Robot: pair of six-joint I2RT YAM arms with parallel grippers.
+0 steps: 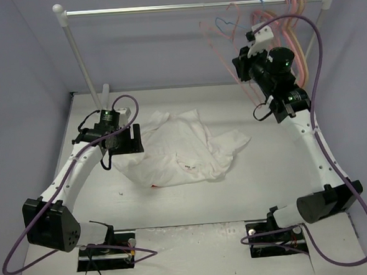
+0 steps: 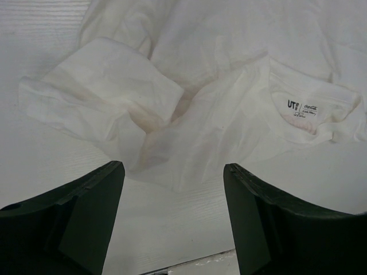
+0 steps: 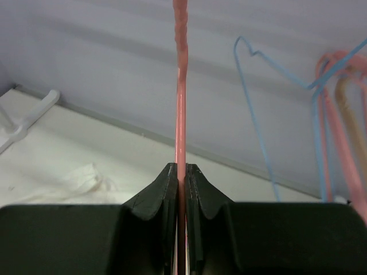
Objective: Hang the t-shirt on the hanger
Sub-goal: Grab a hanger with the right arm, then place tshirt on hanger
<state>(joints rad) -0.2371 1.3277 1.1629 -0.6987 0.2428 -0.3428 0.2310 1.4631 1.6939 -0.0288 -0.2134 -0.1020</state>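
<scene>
The t-shirt [image 1: 184,151] lies crumpled on the table [image 1: 194,202] (neck label facing up). The left gripper [image 2: 172,172] hovers at its left edge, jaws spread wide with nothing between them. The right gripper [image 3: 181,172] is raised near the rail [image 1: 194,6], jaws pinched tight on the thin pinkish-red hanger [image 3: 181,114], with a pale blue hanger [image 3: 258,126] beside it.

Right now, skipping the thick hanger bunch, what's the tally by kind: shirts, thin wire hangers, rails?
t-shirt: 1
thin wire hangers: 2, the pinkish-red hanger and the pale blue hanger
clothes rail: 1
Total: 4
</scene>
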